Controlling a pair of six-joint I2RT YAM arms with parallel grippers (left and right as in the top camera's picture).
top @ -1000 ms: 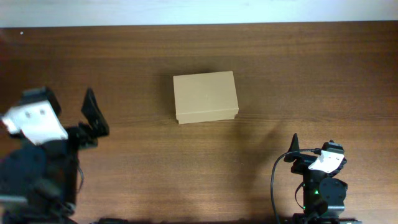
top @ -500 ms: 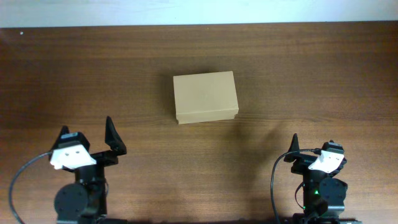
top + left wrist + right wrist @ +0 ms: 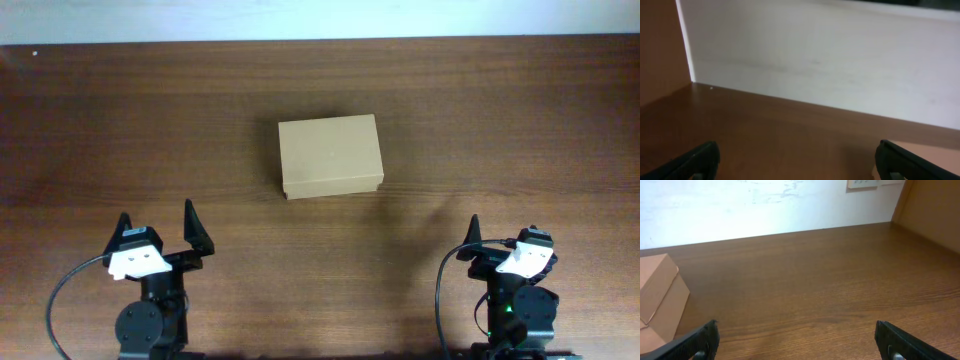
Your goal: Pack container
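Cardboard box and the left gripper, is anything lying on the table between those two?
Nothing. The overhead view shows only bare wooden tabletop between the left gripper and the closed cardboard box.

Black left tool (image 3: 156, 216), white wrist cap (image 3: 138, 262)

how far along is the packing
Done, apparently: the box sits shut on the table with nothing loose around it; its contents are hidden. In hand: nothing, the left gripper and right gripper are open, empty, well clear of it. Left: seemingly nothing.
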